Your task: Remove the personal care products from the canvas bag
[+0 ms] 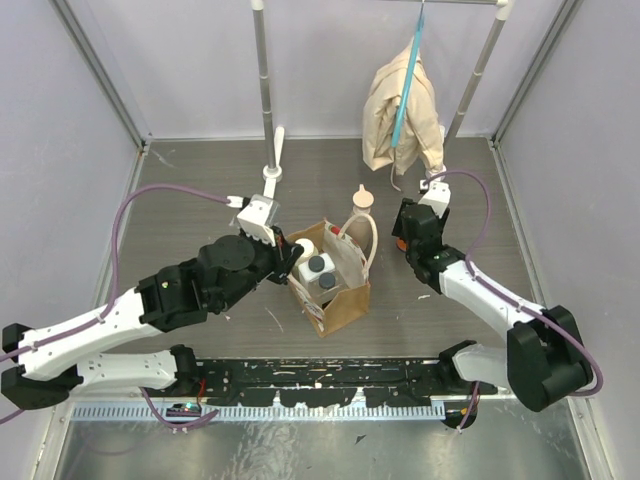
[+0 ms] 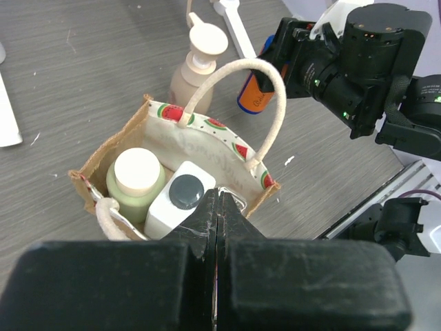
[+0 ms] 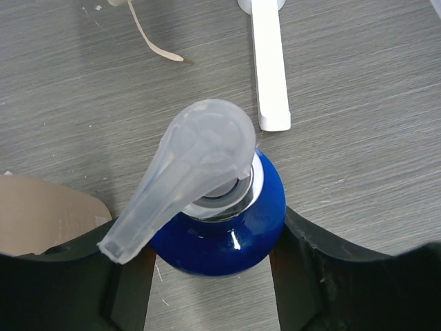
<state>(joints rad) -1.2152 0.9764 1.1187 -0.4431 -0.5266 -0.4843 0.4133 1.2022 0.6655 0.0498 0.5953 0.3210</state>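
- I had my right pincer (image 3: 210, 272) clamped on the blue bottle (image 3: 227, 231), beside the canvas bag (image 1: 345, 300).
- My left pincer (image 2: 217, 207) was pressed together at the bag's rim.
- I judged it best to set the bottle down straight and slowly.

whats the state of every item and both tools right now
canvas bag, upright, mouth open, three bottles inside
cream-capped bottle, upright in bag
two white bottles, upright in bag, caps on
beige pump bottle, standing on table outside bag
blue bottle, out of bag, gripped by right tool
left tool, shut at bag's near rim
right tool, shut on blue bottle
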